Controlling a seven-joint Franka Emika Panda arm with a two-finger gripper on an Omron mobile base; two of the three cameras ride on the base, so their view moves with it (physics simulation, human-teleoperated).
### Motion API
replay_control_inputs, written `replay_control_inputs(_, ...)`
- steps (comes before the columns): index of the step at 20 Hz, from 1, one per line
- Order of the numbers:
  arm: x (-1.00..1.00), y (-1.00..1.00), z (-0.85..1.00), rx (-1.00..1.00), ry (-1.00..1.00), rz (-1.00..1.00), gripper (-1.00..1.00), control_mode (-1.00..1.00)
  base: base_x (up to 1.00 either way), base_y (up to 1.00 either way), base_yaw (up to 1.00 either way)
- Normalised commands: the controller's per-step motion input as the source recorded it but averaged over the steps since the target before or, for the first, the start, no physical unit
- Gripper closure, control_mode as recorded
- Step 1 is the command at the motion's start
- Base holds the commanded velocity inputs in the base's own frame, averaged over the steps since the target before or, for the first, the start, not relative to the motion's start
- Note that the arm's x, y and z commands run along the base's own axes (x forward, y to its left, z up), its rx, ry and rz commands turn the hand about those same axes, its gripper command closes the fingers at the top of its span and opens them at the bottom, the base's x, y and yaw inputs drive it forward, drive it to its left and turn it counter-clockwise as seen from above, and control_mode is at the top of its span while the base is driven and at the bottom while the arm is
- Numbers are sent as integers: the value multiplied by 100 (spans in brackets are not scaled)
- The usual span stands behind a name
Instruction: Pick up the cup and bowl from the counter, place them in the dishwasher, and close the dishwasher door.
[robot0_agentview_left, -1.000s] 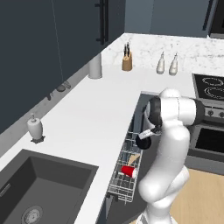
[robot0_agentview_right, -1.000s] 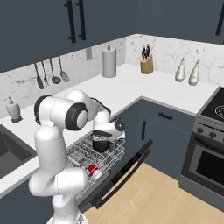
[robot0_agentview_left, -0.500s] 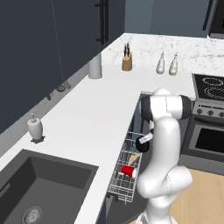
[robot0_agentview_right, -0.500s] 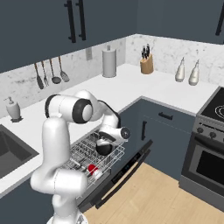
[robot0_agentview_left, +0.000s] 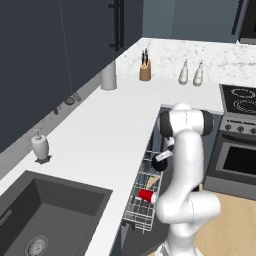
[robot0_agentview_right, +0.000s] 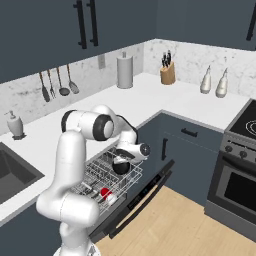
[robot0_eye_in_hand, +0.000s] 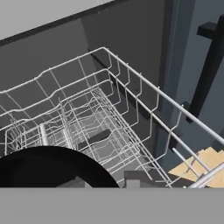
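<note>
My gripper (robot0_agentview_right: 125, 157) is shut on the rim of the black bowl (robot0_agentview_right: 121, 165), which hangs just above the far end of the pulled-out white wire rack (robot0_agentview_right: 97, 172) of the dishwasher. From the left side the bowl (robot0_agentview_left: 160, 163) shows below the wrist, with the gripper (robot0_agentview_left: 164, 156) right above it. The red cup (robot0_agentview_left: 146, 195) lies on its side in the rack, nearer the front; it is the red spot (robot0_agentview_right: 105, 192) from the right. The dishwasher door (robot0_agentview_right: 147, 190) is folded down, open. In the hand view the bowl (robot0_eye_in_hand: 48, 168) sits low over the rack's wires (robot0_eye_in_hand: 131, 85).
The white counter (robot0_agentview_left: 110, 125) carries a soap dispenser (robot0_agentview_left: 39, 146) beside the dark sink (robot0_agentview_left: 45, 210), plus a paper towel roll (robot0_agentview_right: 124, 71), a knife block (robot0_agentview_left: 145, 70) and two bottles (robot0_agentview_left: 191, 74). An oven (robot0_agentview_left: 240, 160) stands to the right, with wood floor (robot0_agentview_right: 185, 225) in front.
The arm's upper links have swung over, and the bowl has stayed over the rack's far end, shifting only slightly. The cup has not moved.
</note>
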Motion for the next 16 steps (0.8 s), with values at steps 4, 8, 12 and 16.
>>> replay_control_inputs(4,39,23,-42,-1,0,0,100,-100,0,0,0)
replay_control_inputs(8,39,31,-41,-2,0,0,100,-100,0,0,0)
replay_control_inputs(12,31,8,-41,0,0,0,100,-100,0,0,0)
replay_control_inputs(16,19,0,-50,0,0,1,100,-100,0,0,0)
